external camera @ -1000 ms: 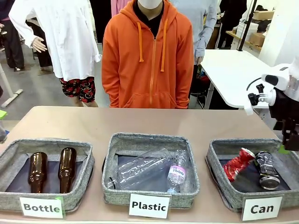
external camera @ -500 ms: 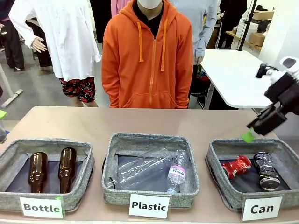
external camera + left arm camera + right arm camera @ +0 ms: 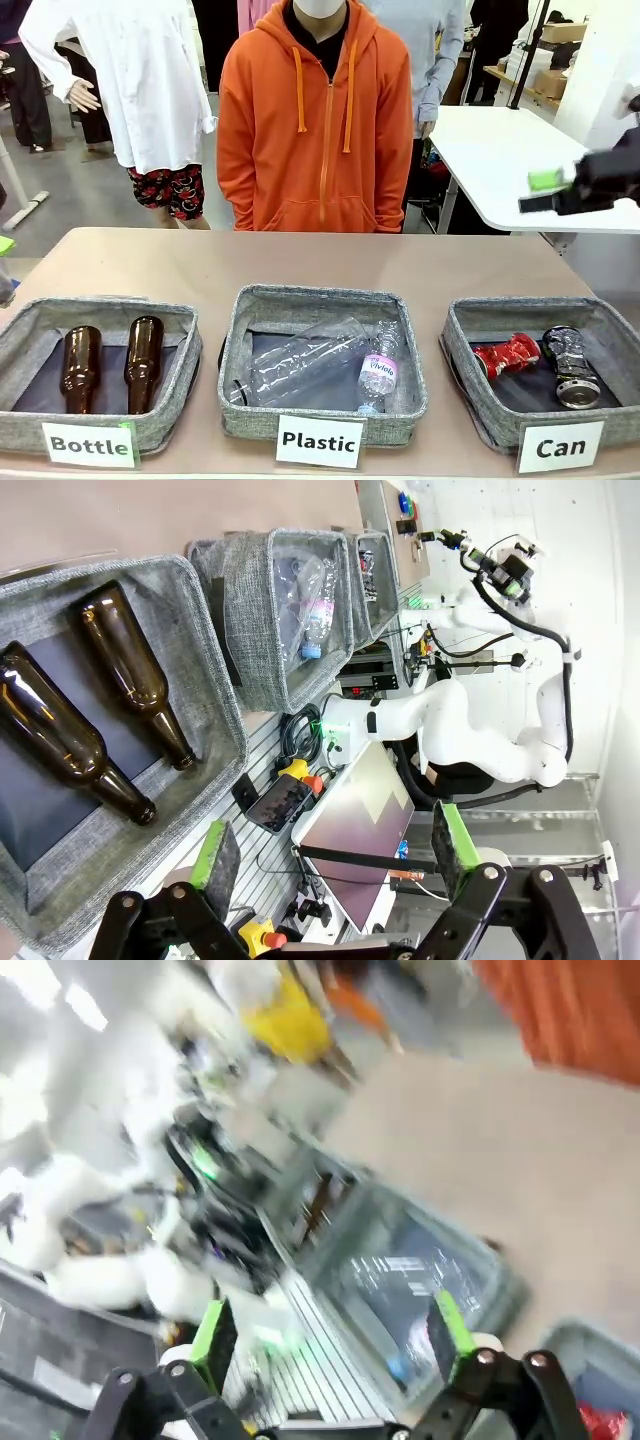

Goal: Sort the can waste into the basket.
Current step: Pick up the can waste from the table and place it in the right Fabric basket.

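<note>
Cans lie side by side in the "Can" basket (image 3: 470,330) at the front view's right: the red can (image 3: 506,355) left of the silver can (image 3: 567,363). The right gripper (image 3: 548,192) hangs high above that basket, holding nothing. In the left wrist view, the left gripper (image 3: 334,852) stands with fingers apart and empty. The right wrist view, blurred, shows its green-padded fingers (image 3: 452,1332) apart.

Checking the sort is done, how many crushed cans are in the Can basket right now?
2, both in the Can basket: red can on the left, silver-grey can beside it on the right. None seems hidden.
</note>
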You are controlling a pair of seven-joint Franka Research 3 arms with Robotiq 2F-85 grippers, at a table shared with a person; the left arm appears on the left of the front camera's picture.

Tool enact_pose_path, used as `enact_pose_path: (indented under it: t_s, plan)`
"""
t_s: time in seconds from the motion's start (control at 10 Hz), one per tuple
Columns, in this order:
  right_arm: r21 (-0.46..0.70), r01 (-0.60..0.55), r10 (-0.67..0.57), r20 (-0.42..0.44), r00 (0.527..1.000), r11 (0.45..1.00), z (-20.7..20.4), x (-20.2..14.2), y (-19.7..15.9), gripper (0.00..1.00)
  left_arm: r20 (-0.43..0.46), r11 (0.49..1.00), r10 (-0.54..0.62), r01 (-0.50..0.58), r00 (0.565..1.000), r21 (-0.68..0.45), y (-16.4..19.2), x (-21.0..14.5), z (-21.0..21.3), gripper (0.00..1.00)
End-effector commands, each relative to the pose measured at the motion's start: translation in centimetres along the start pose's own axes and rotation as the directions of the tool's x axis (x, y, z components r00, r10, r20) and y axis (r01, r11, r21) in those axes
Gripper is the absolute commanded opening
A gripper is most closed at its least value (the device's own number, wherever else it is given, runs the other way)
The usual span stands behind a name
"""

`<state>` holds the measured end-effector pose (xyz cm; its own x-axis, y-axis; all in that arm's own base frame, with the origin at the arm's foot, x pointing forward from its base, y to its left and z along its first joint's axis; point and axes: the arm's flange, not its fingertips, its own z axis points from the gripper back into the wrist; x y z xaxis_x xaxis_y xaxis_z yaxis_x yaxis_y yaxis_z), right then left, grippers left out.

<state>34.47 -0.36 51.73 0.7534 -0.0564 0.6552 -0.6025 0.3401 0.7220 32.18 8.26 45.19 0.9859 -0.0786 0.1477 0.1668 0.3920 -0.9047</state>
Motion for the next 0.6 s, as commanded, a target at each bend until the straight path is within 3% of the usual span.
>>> enact_pose_path:
  t_s: [0.0,0.1,0.2,0.5]
  plan:
    - [0.283,0.001,-0.093,0.313,0.945,0.959,-1.3,-5.4,-2.0,1.0,-0.007,1.0,-0.01,0.01,1.0,-0.007,-0.1,-0.1,0.2,1.0]
    - [0.3,0.041,-0.129,0.281,0.951,0.953,-1.6,-5.4,-3.1,1.0,-0.007,1.0,-0.01,0.01,1.0,-0.007,-0.1,-0.1,0.2,1.0]
    - [0.096,0.033,-0.046,0.14,0.989,0.995,1.0,0.4,-1.0,1.0,-0.007,1.0,-0.01,0.01,1.0,-0.007,-0.1,-0.1,0.2,1.0]
    - [0.096,0.033,-0.046,0.14,0.989,0.995,1.0,0.4,-1.0,1.0,-0.007,1.0,-0.01,0.01,1.0,-0.007,-0.1,-0.1,0.2,1.0]
